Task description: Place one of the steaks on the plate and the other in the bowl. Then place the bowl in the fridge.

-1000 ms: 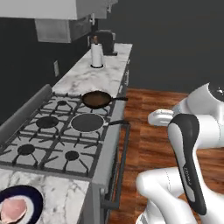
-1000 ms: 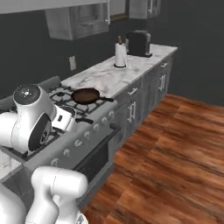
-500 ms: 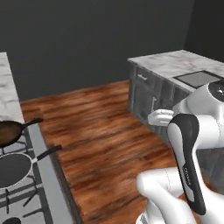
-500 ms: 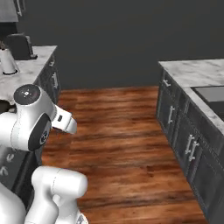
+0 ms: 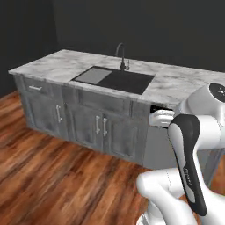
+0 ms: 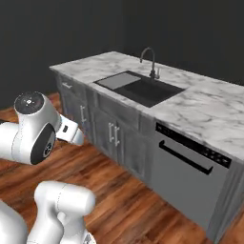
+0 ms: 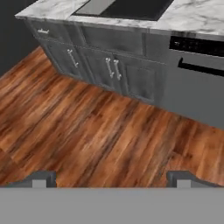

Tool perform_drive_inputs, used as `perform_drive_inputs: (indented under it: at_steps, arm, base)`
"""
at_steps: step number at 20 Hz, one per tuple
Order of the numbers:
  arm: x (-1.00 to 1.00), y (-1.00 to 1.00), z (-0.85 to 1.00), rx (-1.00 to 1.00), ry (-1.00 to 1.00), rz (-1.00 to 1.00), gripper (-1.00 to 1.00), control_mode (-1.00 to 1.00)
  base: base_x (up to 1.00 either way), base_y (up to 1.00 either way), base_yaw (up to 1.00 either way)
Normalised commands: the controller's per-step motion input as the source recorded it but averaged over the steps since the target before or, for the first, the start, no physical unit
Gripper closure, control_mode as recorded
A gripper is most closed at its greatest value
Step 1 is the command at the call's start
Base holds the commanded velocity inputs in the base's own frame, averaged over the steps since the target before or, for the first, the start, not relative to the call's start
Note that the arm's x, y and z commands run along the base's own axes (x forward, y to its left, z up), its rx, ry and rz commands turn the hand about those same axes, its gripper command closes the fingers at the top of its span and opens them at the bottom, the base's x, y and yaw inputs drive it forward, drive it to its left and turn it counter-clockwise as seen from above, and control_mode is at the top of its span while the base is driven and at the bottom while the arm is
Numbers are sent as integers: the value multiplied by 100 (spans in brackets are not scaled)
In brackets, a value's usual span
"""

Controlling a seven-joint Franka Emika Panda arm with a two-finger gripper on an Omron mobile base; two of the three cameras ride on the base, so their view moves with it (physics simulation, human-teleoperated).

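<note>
Swinging right round, the base has left the stove, the frying pan and the plate with its steak out of frame, and both base cameras now face a kitchen island that was only partly in view a second ago. None of the task's things is in the current pictures, so where the steaks, bowl, plate and fridge sit cannot be told from here.

Marble counter [image 5: 57, 66] runs across the island, with a dark sink [image 5: 115, 80] sunk into the middle of it and a curved faucet [image 5: 121, 56] rising at its back edge. Grey cabinets [image 5: 81, 121] with silver handles stand below the sink. To their right, in the right base view, sits a dishwasher [image 6: 190, 176] with a dark control strip and a bar handle. Wood floor [image 7: 96, 127] spreads out in front of it all.

And the claw [image 7: 113, 178]: its two dark fingertips [image 7: 40, 178] sit far apart at the bottom of the hand view, jaws spread wide, nothing between them, looking down over bare floorboards toward the island. White arm [image 5: 189, 145] is folded up close to the base.
</note>
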Motion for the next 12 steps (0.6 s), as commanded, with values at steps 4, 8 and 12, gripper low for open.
perform_drive_inputs:
  at_steps: [4,8,12]
  arm:
    - [0,0,0,0,0,0,-100,100]
    - [0,0,0,0,0,0,-100,100]
    - [0,0,0,0,0,0,-100,100]
  base:
    - [0,0,-100]
    - [0,0,-100]
    - [0,0,-100]
